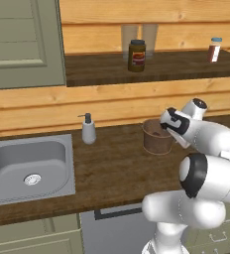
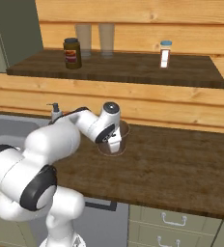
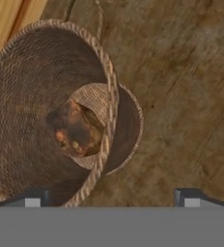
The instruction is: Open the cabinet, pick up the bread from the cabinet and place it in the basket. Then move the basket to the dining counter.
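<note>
The round brown basket (image 1: pixel 156 141) stands on the wooden worktop, right of the soap dispenser. The dark brown bread (image 3: pixel 75 128) lies on the basket's bottom (image 3: pixel 92 99). My gripper (image 3: pixel 111 198) hovers open just above the basket's right rim (image 3: pixel 109 96); one finger is over the inside, the other over the worktop outside. In the base views my hand (image 1: pixel 174 124) covers part of the basket, and part of the basket's rim (image 2: pixel 125 129) shows behind the hand (image 2: pixel 113 142). The cabinet door (image 1: pixel 23 44) is shut at the upper left. The dining counter is out of view.
On the open cabinet shelf (image 1: pixel 186 67) stand a dark labelled jar (image 1: pixel 137 55), two glasses (image 1: pixel 139 34) and a small bottle (image 1: pixel 214 49). A soap dispenser (image 1: pixel 88 130) and steel sink (image 1: pixel 28 166) lie left of the basket. Bare worktop (image 2: pixel 181 164) stretches to the right.
</note>
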